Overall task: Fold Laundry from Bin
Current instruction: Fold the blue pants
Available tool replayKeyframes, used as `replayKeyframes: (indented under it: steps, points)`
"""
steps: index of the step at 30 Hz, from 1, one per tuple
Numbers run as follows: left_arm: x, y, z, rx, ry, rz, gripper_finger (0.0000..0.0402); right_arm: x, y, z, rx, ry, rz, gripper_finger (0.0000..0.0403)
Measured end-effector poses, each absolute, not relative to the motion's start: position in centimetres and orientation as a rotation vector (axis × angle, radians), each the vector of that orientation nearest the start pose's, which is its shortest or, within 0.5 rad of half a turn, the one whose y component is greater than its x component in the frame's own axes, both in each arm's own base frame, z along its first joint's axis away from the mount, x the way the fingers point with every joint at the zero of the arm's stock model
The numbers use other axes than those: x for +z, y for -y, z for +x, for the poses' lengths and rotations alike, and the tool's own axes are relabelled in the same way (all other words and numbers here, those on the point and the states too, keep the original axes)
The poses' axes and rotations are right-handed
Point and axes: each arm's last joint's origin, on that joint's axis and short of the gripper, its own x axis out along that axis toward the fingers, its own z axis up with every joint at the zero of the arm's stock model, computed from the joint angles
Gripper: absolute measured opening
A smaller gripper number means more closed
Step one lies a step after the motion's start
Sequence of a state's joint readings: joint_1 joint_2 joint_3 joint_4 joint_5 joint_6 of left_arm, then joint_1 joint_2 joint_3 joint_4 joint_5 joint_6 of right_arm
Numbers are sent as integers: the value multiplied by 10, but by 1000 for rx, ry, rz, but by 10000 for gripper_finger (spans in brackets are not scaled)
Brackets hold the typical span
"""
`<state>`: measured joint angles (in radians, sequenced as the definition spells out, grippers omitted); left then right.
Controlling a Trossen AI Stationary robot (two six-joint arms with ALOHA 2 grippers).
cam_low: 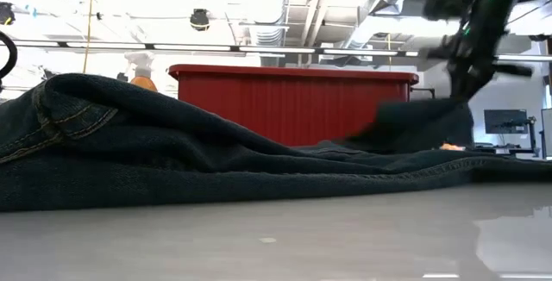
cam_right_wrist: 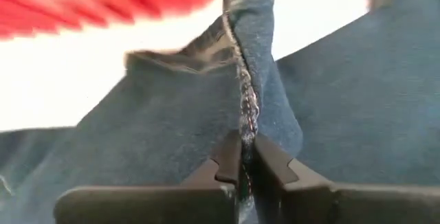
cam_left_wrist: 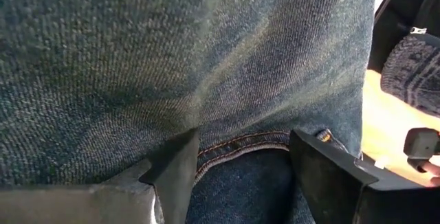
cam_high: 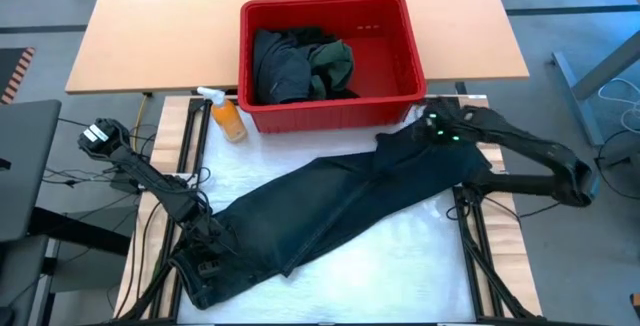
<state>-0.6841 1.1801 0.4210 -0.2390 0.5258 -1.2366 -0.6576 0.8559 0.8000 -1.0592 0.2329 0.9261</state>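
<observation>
Here my right fingers [cam_right_wrist: 246, 157] are clamped together on a stitched hem fold of the dark denim jeans [cam_high: 330, 206], which lie stretched across the white worktop [cam_high: 400, 266] just in front of the red bin [cam_high: 405, 71]. My left fingers [cam_left_wrist: 240, 172] stand apart, straddling the seamed end of the jeans at the near left corner. Dark garments [cam_high: 300, 64] sit heaped in the bin, an orange spray bottle [cam_high: 226, 116] beside it.

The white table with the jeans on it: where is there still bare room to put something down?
Bare white table shows in front of the jeans, and a strip between them and the red bin beside the spray bottle. The jeans' two ends are crowded by the grippers.
</observation>
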Motion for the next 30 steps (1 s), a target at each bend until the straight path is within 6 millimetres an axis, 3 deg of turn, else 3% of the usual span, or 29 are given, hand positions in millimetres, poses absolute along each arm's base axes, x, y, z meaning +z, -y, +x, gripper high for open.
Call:
replayKeyframes:
  steps: [6, 12, 21, 30]
  points:
    - [145, 133, 135, -316, -1556, -869, 224, 295, 55, 53, -1478, -374, 1050, 29]
    - [145, 134, 135, -322, -1541, -846, 224, 295, 30, 19, -1515, -155, 1180, 33]
    - [144, 133, 135, -319, -1516, -817, 224, 284, 22, 9, -1542, -322, 1140, 53]
    - [144, 135, 133, -311, -1539, -831, 224, 280, 15, 9, -1379, -511, 1256, 140]
